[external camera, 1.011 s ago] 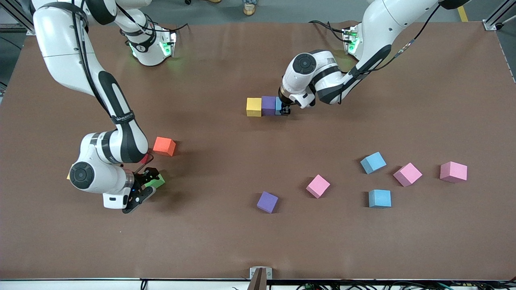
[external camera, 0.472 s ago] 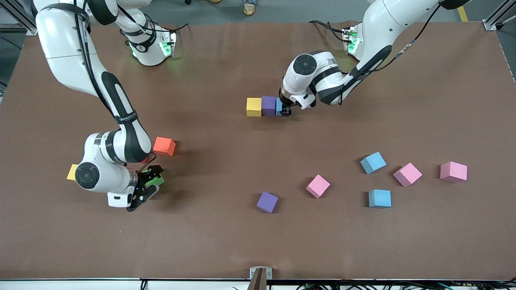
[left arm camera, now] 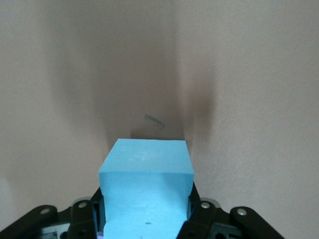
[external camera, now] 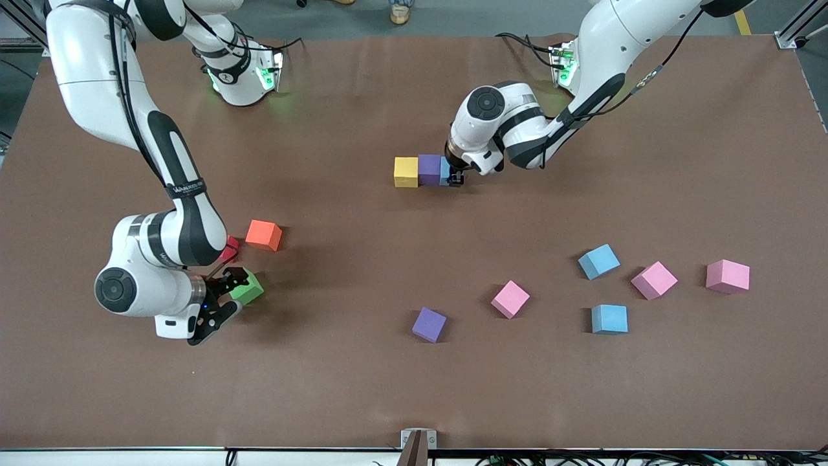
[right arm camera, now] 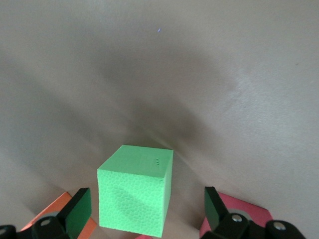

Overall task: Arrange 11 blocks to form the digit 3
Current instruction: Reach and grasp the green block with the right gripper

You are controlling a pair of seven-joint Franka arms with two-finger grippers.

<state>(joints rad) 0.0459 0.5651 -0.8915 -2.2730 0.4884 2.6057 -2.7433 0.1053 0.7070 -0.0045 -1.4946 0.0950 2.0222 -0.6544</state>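
Since a second ago the right arm's elbow has swung out toward its end of the table, now covering the yellow block that showed beside it half a second ago; a red block (external camera: 231, 248) now shows by the wrist. The three-block row has been nudged very slightly toward the right arm's end of the table.

Right gripper (external camera: 228, 292) is hovering above the green block (external camera: 246, 289), fingers spread wide. In the right wrist view the green block (right arm camera: 135, 195) is lying between the fingers (right arm camera: 79, 209) with clear gaps either side, nothing gripped. Orange block (external camera: 263, 235) is lying just beside, farther from the front camera.

Left gripper (external camera: 455, 176) is down at the table, fingers closing against the sides of a blue block (external camera: 445, 172); in the left wrist view that blue block (left arm camera: 145, 196) is filling the space between the fingers. It is touching the purple block (external camera: 429, 169), which is touching the yellow block (external camera: 405, 172): one straight row of three, the start of the digit 3.

Loose blocks nearer the front camera: second purple block (external camera: 429, 324), three pink blocks (external camera: 510, 299) (external camera: 654, 280) (external camera: 728, 276), two more blue blocks (external camera: 598, 261) (external camera: 609, 319), all well apart from the row.
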